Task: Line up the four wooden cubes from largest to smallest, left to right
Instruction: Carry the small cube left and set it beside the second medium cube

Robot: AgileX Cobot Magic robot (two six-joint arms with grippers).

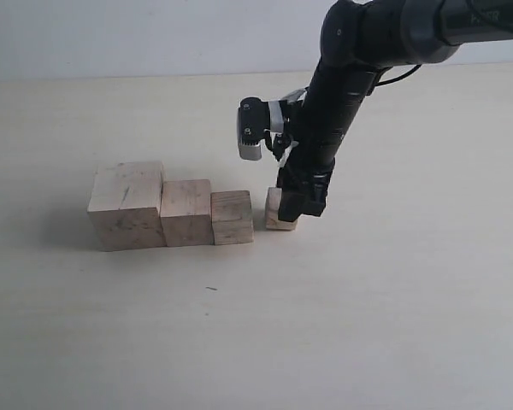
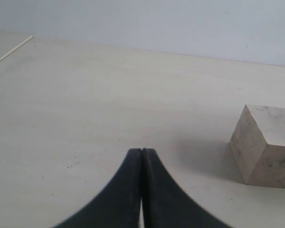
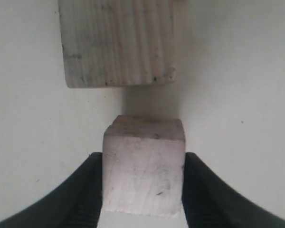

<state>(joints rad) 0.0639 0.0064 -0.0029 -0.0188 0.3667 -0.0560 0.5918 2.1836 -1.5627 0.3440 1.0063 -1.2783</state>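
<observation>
**Three cubes in a row, fourth one pinched in the right gripper**

So on the exterior cam, the pale table point(image 1: 393, 325) has three wooden cubes lined up a bit toward 9 o'clock from the middle of the frame. The largest cube point(image 1: 126, 205) is the one with dark smudges and a thin dark line on its top. The second cube point(image 1: 186, 212) sits touching it at its 3 o'clock, and the third cube point(image 1: 232, 217) is touching that one, also at 3 o'clock. They step down in height nicely as you go.

The smallest cube point(image 1: 276, 209) is at 3 o'clock of the third cube, just beside it with a narrow gap, so not touching. The right gripper point(image 3: 143, 187) comes down on it from above, jaws clamped on two opposite sides of it. The right wrist cam shows this super clearly: a black finger point(image 3: 85, 190) pressed on each side, with the third cube just ahead. The cube looks to be down at table level, but I can't tell whether it's fully resting.

The left gripper point(image 2: 141, 156) has its jaws pressed together on nothing, hanging over bare table with the largest cube near it.
</observation>
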